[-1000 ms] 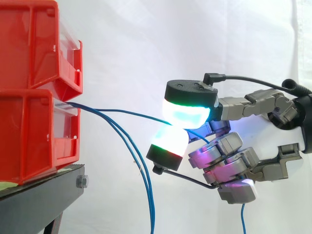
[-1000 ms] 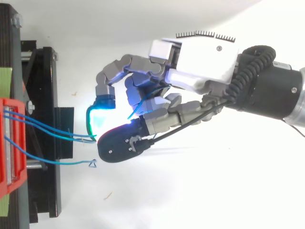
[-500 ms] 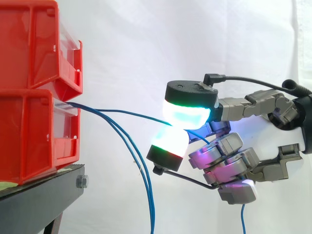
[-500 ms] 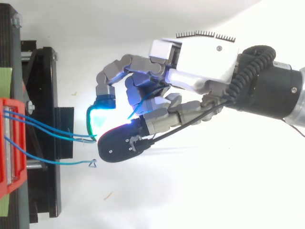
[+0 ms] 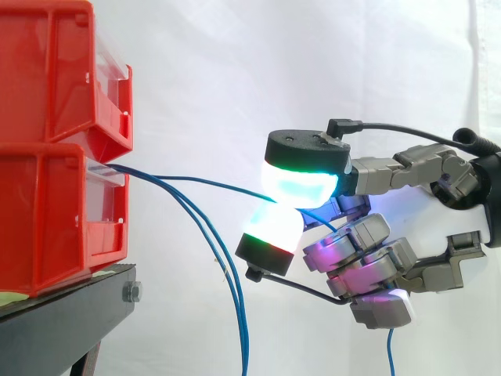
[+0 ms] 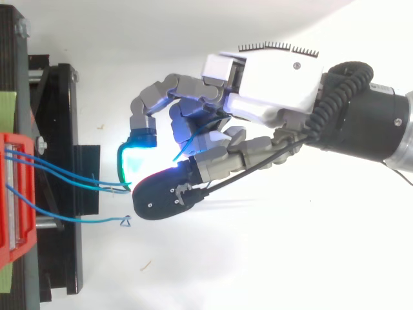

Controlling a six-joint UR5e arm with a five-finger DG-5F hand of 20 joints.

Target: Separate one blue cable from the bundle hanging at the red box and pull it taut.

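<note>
- Pinching one blue cable (image 5: 205, 182) between two glowing fingertips (image 5: 301, 186), the hand (image 6: 271, 87) is clamped on it.
- The cable runs almost straight from the lower red box (image 5: 55, 219) to the pinch.
- The remaining cables (image 5: 235, 305) droop below it.

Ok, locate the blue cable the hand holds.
In the side view the blue cable runs right from the lower red bin to the hand, pinched between its glowing pads.

White curtain (image 5: 235, 78) behind; black stand (image 5: 55, 321) at left
</note>
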